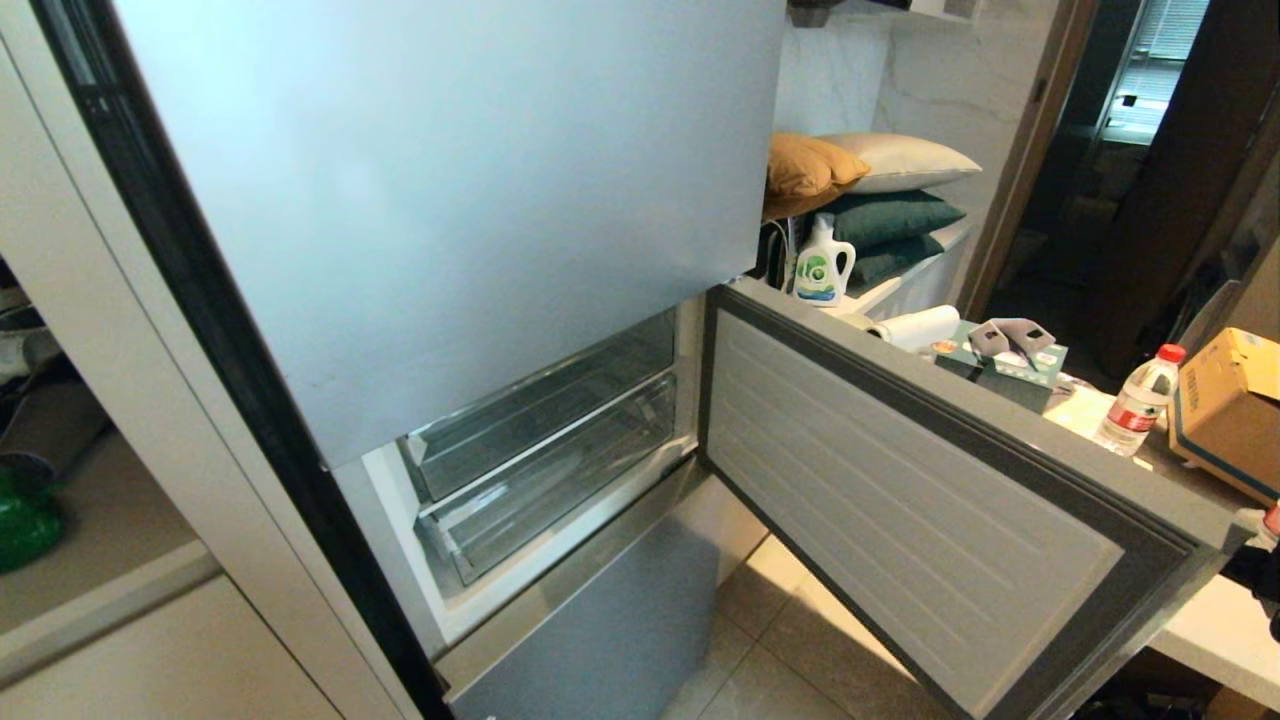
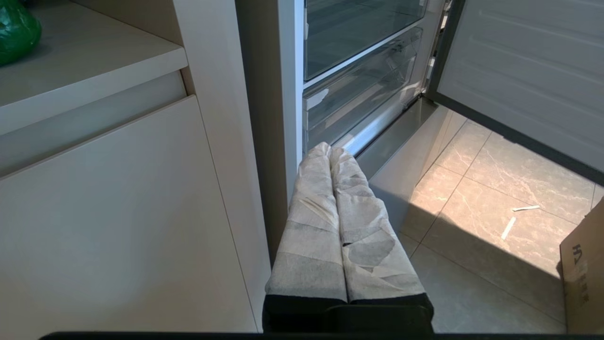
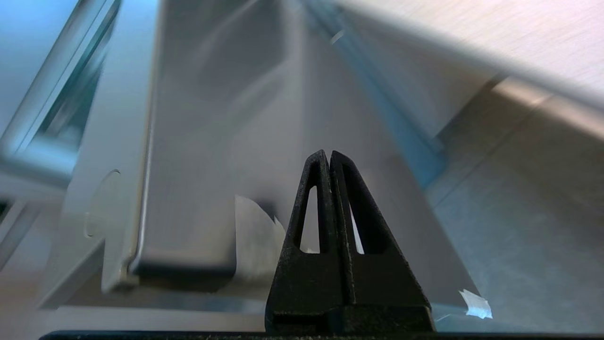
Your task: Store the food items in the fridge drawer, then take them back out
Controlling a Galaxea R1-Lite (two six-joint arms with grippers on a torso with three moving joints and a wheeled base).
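The scene is dominated by the tall upper fridge door (image 1: 440,200), which is shut and fills the upper left of the head view. Below it, the middle fridge door (image 1: 900,500) is swung wide open toward the right, its ribbed inner face and dark seal turned to the camera, and its far edge is seen reaching over the white tabletop (image 1: 1215,630). Between the open door and the lowest fridge front (image 1: 590,620), a stretch of tiled floor (image 1: 780,640) is left free.

Inside the opening, two clear drawers (image 1: 545,450) are seen stacked one above the other, both pushed in; nothing can be made out inside them.

On the left, a beige cabinet with a shelf (image 2: 89,61) is set beside the fridge, and a glossy green pepper (image 2: 16,28) is seen at the shelf's edge. The golden-brown lump is not found in any view.

On the tabletop, a cardboard box (image 1: 1230,410), a water bottle (image 1: 1138,400) and a tissue box (image 1: 1000,365) are placed near one another.

The left end effector (image 2: 336,150), wrapped in pale tape, is held low beside the cabinet with its fingers pressed together and empty. The right end effector (image 3: 329,153) is closed on nothing, just before a silver fridge edge bearing scraps of white tape (image 3: 474,302).
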